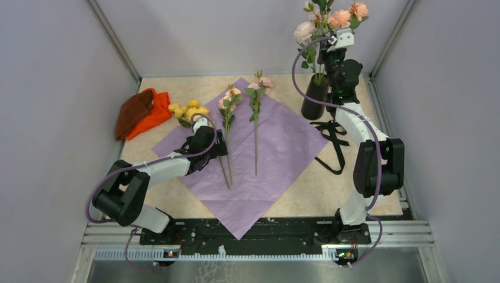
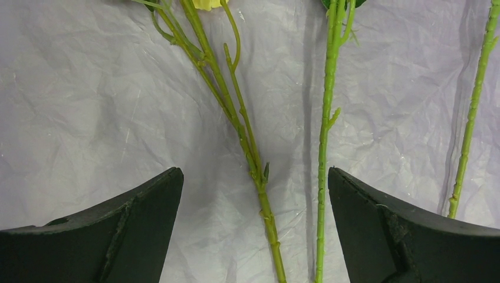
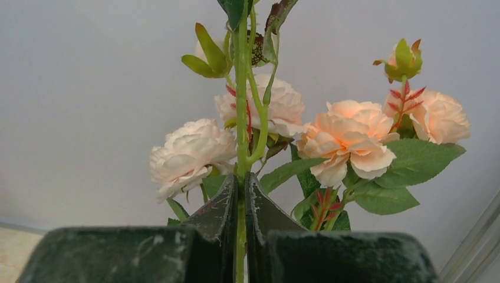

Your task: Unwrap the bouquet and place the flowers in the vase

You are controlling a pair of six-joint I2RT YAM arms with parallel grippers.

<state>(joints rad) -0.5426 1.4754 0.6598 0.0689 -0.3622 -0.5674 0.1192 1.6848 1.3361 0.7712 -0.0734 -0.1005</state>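
Flowers [image 1: 332, 19]: one bunch stood in vase [image 1: 314, 99], stem pinched tight by right gripper [image 3: 242, 184]; rest laid on lilac paper [image 1: 283, 144]. Left gripper [image 2: 255, 177] spread wide over two stems. Risks: both stems caught together; vase tipped if pinched stem is dragged sideways.

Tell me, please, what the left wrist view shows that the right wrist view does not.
Only the left wrist view: the left gripper open above the creased lilac paper, where three loose stems lie flat, two of them between its fingers and one off to the right. Only the right wrist view: the right gripper shut on one upright stem, with peach and pale pink blooms beyond it against a grey wall. Both: black fingers at the bottom edge and green flower stems.
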